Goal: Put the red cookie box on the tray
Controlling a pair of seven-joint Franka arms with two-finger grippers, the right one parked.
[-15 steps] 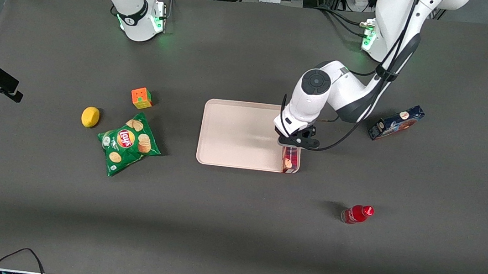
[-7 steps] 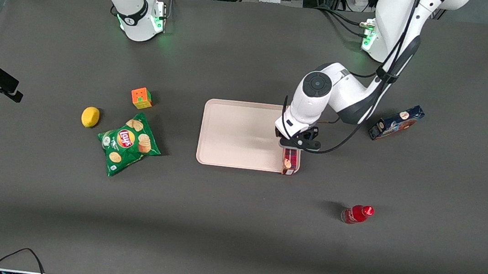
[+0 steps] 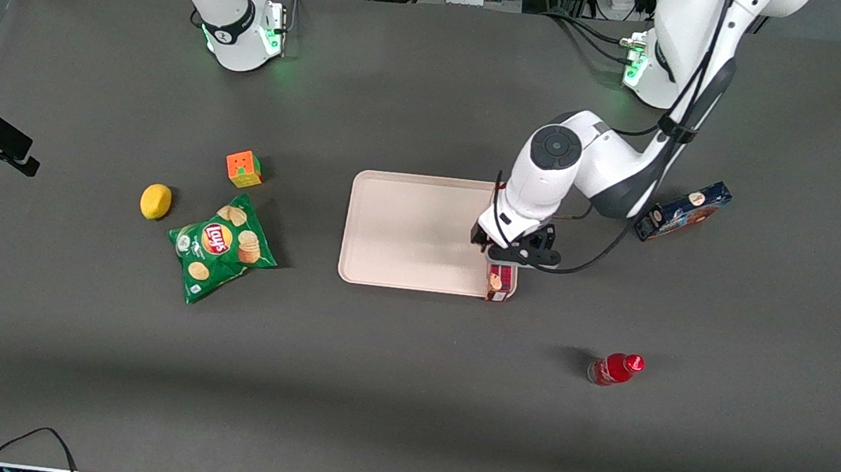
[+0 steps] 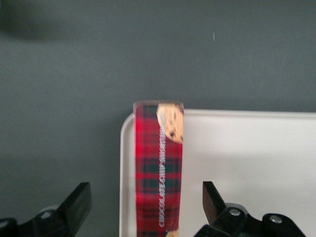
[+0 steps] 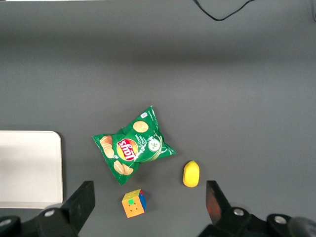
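bottle: red bottle [image 3: 615,368] standing lower right of centre in the front view, nearest the camera, well apart from the tray.
chips: green chip bag [image 3: 222,247] lower left of centre; lemon [image 3: 155,201] beside it, colour cube [image 3: 243,168] just above.
red cookie box: red cookie box [image 3: 500,281] standing on its long edge inside the tray, along the short rim at the working arm's end, one end at the near corner; wrist view shows it [image 4: 159,170] resting on the tray floor against the rim.
tray: tray [image 3: 405,230] mid-frame, otherwise bare.
gripper: gripper [image 3: 511,253] directly above the box, fingers [image 4: 76,205] spread wide on either side, touching nothing; box released.
blue box: dark blue cookie box [image 3: 683,210] right of centre, near the arm's elbow.
step: placement looks done; release stage.
next move: lift straight up, jaws kept wide, so the narrow-standing box is not clipped and toppled over the rim.
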